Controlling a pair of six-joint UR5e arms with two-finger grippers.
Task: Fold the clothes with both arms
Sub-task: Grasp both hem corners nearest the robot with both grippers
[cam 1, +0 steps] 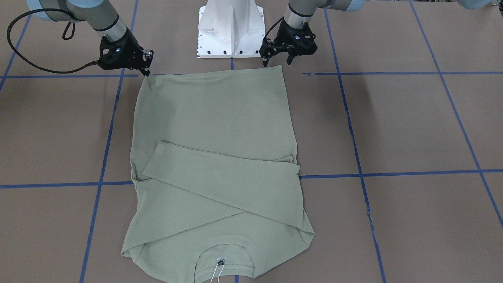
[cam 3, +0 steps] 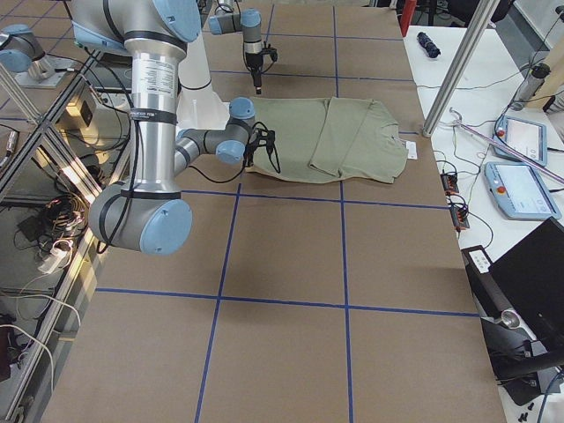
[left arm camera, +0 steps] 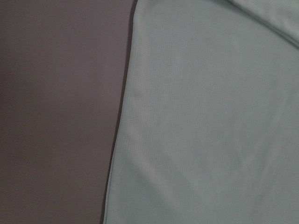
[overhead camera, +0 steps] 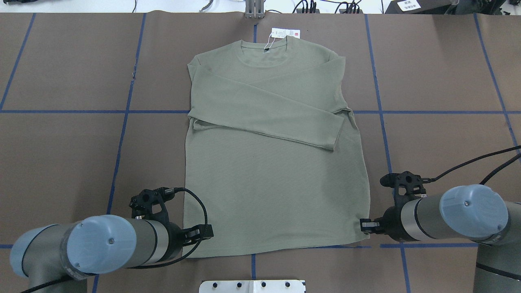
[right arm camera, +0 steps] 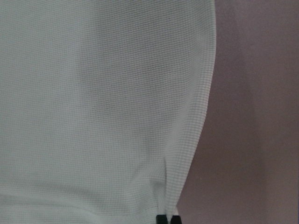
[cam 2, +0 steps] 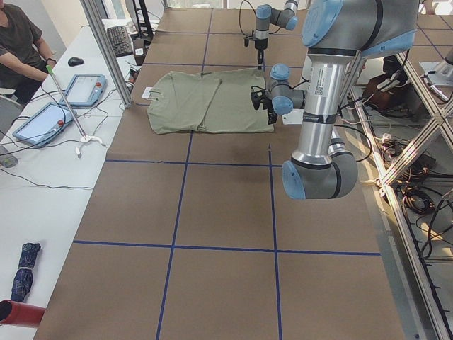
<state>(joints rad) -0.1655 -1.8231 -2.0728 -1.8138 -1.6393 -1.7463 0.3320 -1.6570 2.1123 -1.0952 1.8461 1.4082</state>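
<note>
step in hand: looks to me like the hem grab before the big fold, i.e. take both bottom corners of the shirt point(overhead camera: 272, 175) and carry them toward the collar point(overhead camera: 266, 51).
right fingers point(cam 1: 146, 70): pressed together on the hem corner on my right, pinching the cloth. The fabric peaks up a bit to the tips, and my right wrist cam shows the two tips side by side right at the edge.
left fingers point(overhead camera: 202, 233): spread, hovering just over the other hem corner, nothing in them. The left wrist cam only shows the shirt's side edge and bare tabletop point(overhead camera: 73, 154), no tips.
how I'd do it well: drop the left straight down on its corner, catch both layers and not just the top one, and close before any lifting. Then raise both corners to the same height and move them together so the hem point(cam 1: 220, 72) stays straight. If one side leads, I reckon the fold comes out skewed. Keep the lift low so the sleeves point(overhead camera: 276, 110) don't slide off.
risk: my right pinch sits very near the edge, so it might slip out.
where the shirt is: flat mid-tabletop between my two arms, hem toward my base, collar on the far side.
how it looks: pale sage green, fine textured knit, round collar, white hang tag point(overhead camera: 285, 33) on a string lying just past the collar. Both long sleeves are folded across the chest and overlap; the body is mostly smooth.
</note>
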